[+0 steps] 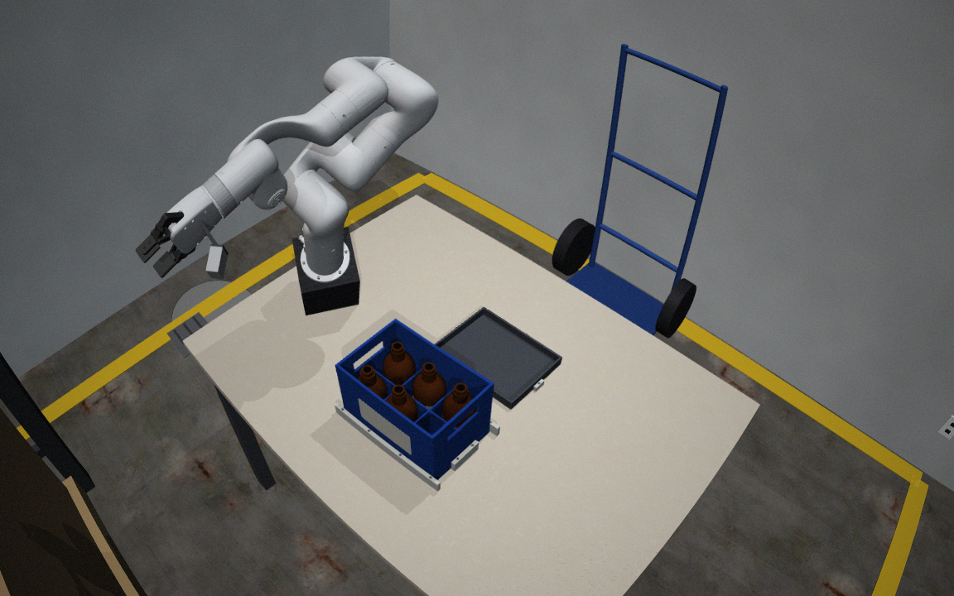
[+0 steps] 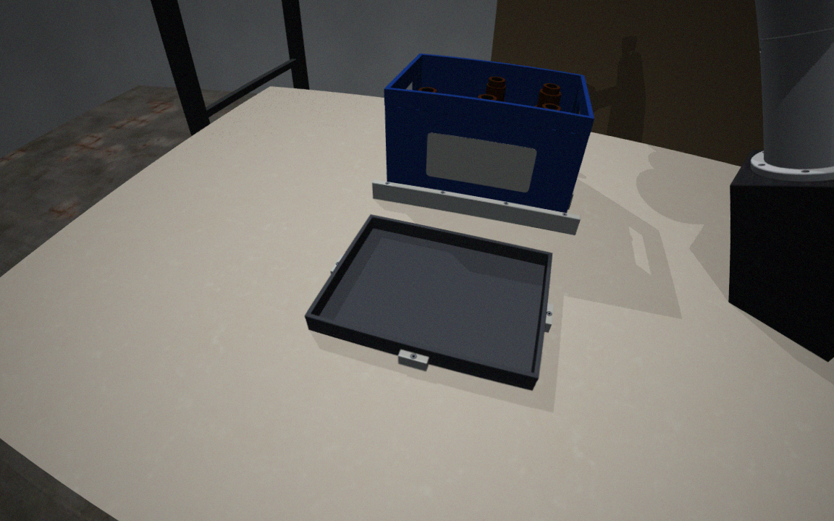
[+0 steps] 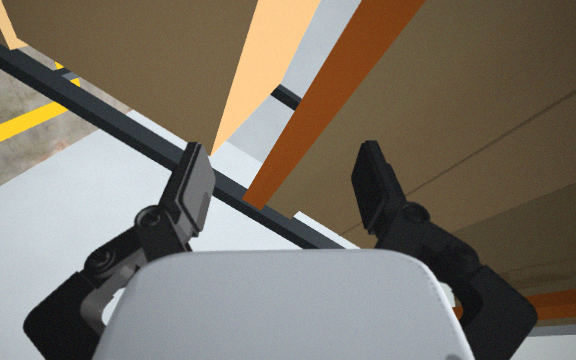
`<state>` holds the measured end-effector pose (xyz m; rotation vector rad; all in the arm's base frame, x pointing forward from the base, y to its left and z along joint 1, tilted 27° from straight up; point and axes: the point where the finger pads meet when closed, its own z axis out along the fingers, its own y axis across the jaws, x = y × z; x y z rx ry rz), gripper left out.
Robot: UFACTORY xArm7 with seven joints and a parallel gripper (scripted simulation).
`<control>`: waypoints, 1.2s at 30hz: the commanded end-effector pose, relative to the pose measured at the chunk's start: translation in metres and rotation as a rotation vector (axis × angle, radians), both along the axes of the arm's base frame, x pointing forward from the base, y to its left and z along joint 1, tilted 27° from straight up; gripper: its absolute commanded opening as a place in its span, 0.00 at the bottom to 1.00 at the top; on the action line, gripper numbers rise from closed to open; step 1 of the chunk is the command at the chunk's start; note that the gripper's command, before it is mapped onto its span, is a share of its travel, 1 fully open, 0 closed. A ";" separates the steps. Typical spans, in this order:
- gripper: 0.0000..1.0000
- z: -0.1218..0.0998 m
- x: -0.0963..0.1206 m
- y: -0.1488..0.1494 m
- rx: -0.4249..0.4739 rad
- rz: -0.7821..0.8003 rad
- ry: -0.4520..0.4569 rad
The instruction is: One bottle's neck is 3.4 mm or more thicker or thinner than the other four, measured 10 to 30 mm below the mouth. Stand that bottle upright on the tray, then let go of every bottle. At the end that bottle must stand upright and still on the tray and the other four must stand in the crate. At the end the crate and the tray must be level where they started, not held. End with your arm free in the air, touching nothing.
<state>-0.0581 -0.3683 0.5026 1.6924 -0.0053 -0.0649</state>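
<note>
Bottles [image 1: 428, 385] [image 2: 496, 89], all five, stand in the crate [image 1: 462, 442] [image 2: 407, 132] as the gripper [image 1: 152, 264] [image 3: 283, 159] waits wide apart

And the top view gives us the best seat: five brown bottles upright in the blue crate, shoulders and necks on show among the dividers. Over to the exterior view, and the near crate wall cuts them down to mouths and bits of neck! Which neck is the odd one? Cannot tell from here.

The tray [image 1: 503, 355] [image 2: 439, 291] lies flat on the table [image 1: 614, 474] [image 2: 213, 388], just beside the crate. The top view has the crate covering one corner of it; the exterior view opens up the whole rim and the bare dark floor, with small pale blocks [image 2: 413, 359] against its outside edges. That same angle picks out a long pale rail [image 2: 472, 206] along the foot of the crate.

Now the arm [image 1: 350, 103] [image 2: 809, 84]! The exterior view catches only its lower column on the black pedestal [image 1: 332, 298] [image 2: 795, 259], but the top view has it all, folded high, gripper out in the air well apart from crate and tray. In close with the wrist view: fingers spread, nothing between them, and an orange-brown strip [image 3: 313, 115] and brown surfaces [image 3: 468, 100] behind
</note>
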 end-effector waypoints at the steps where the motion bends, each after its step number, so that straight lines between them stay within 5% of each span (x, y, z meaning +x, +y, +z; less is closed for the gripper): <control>1: 1.00 -0.016 0.041 -0.012 0.076 0.078 -0.020; 8: 1.00 -0.047 0.108 -0.016 0.203 0.198 -0.036; 10: 1.00 -0.047 0.108 -0.016 0.203 0.198 -0.036; 11: 1.00 -0.060 0.135 -0.014 0.254 0.245 -0.038; 23: 1.00 -0.112 0.235 0.018 0.457 0.418 -0.020; 27: 1.00 -0.112 0.235 0.018 0.457 0.418 -0.020; 28: 1.00 -0.131 0.266 0.037 0.528 0.475 -0.005; 31: 1.00 -0.138 0.278 0.045 0.556 0.496 0.003; 36: 1.00 -0.138 0.279 0.046 0.558 0.498 0.004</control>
